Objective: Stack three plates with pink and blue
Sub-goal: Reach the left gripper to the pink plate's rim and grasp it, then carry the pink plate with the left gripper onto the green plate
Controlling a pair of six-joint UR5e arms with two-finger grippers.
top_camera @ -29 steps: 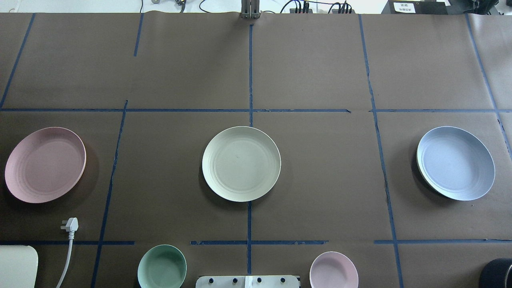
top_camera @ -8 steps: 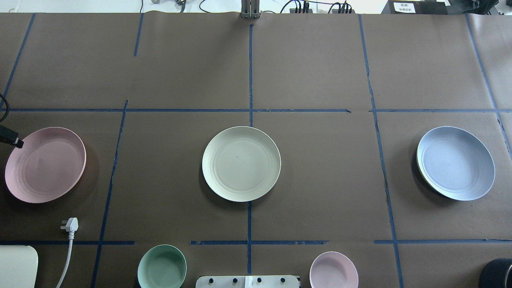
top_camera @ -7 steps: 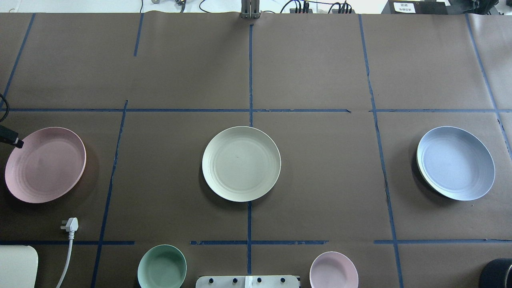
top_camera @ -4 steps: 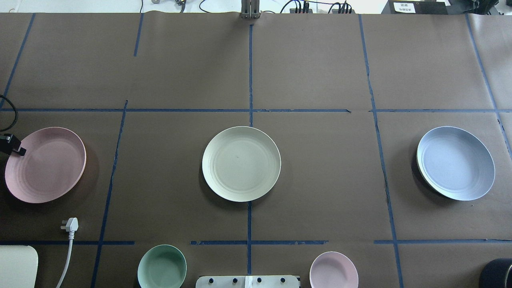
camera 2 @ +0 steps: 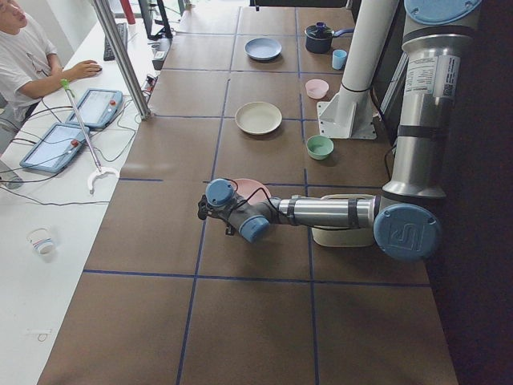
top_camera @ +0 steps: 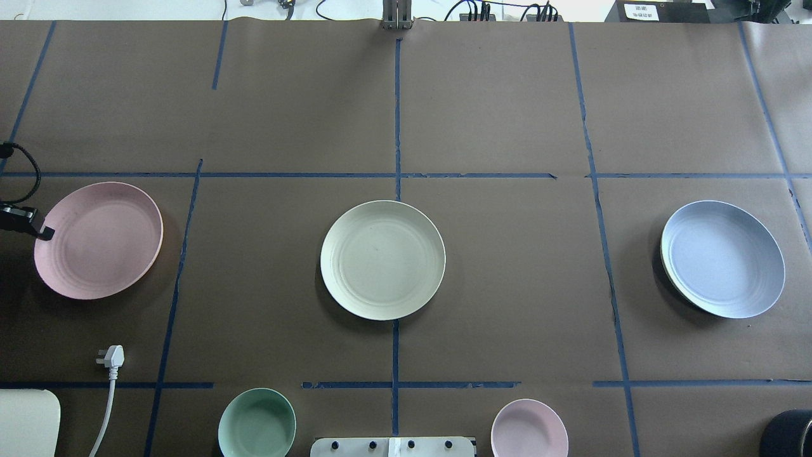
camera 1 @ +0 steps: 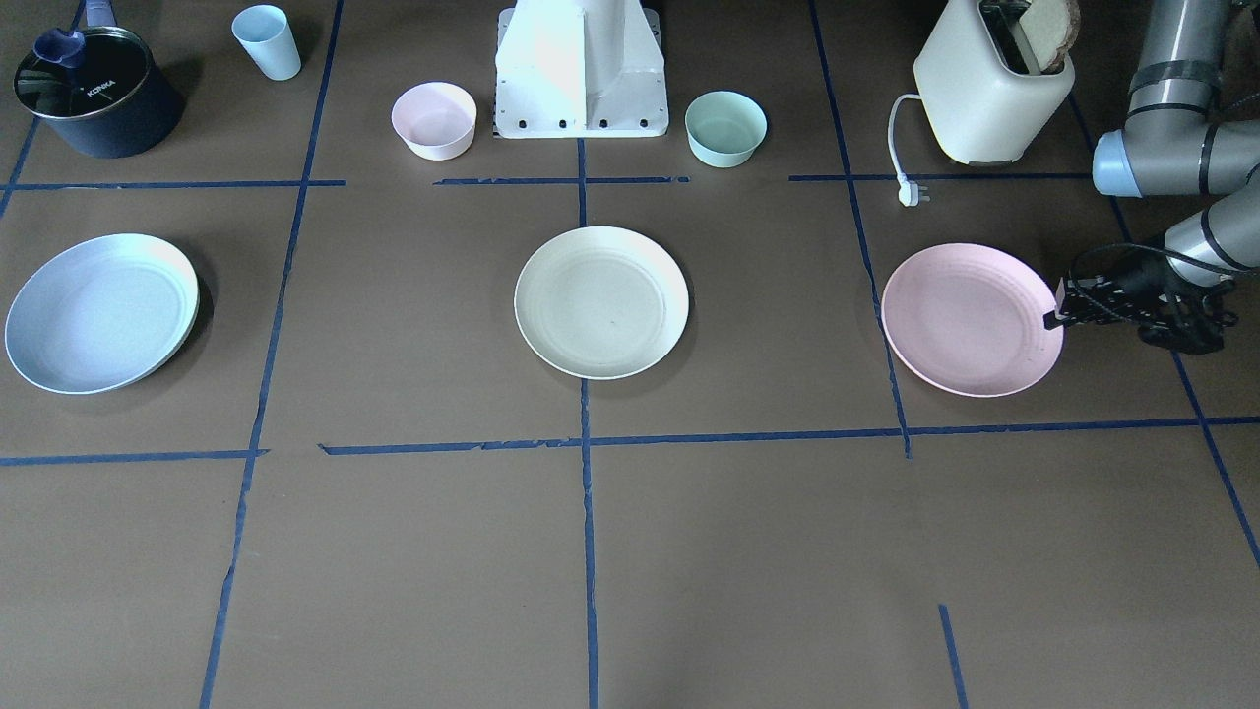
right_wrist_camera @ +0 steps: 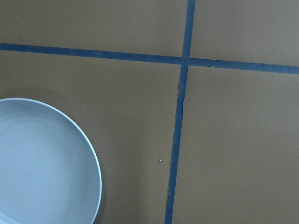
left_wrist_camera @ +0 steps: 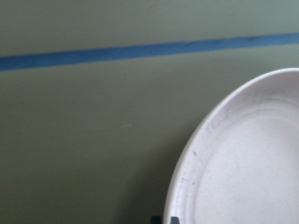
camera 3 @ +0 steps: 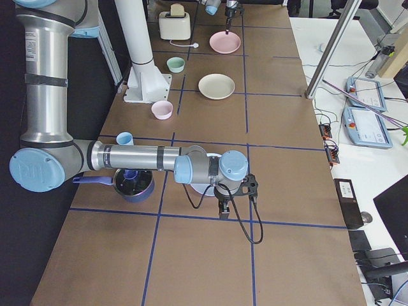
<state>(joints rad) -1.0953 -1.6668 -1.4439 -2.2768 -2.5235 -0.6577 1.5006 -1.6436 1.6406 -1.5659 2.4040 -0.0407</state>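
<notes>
The brown paper-covered counter [top_camera: 507, 114], marked into squares by blue tape lines [top_camera: 397, 127], carried three plates set in a row and well apart. The cream plate [top_camera: 382, 259] lay flat at the centre, which I judged a sensible base for the stack, since both my arms could reach it. The blue plate [top_camera: 722, 258] lay far to my right and the pink plate [top_camera: 98, 240] far to my left.

My left pincer [top_camera: 43, 233] was clenched on the pink plate's outer rim, the edge farthest from the centre, so the plate could travel ahead of my wrist toward the cream one. A dark shadow under that rim in my left wrist view suggested it was raised off the paper, though that was a judgement. My right pincer [camera 3: 224, 209] hung low just outside the blue plate. It held nothing, but only a side view showed it, so I cannot tell whether it was released or clenched.

Only bare paper and tape lay between the pink and cream plates. The mint bowl [top_camera: 257, 423], small pink bowl [top_camera: 529, 428] and plug [top_camera: 111, 357] sat nearer my base, well off that path.
</notes>
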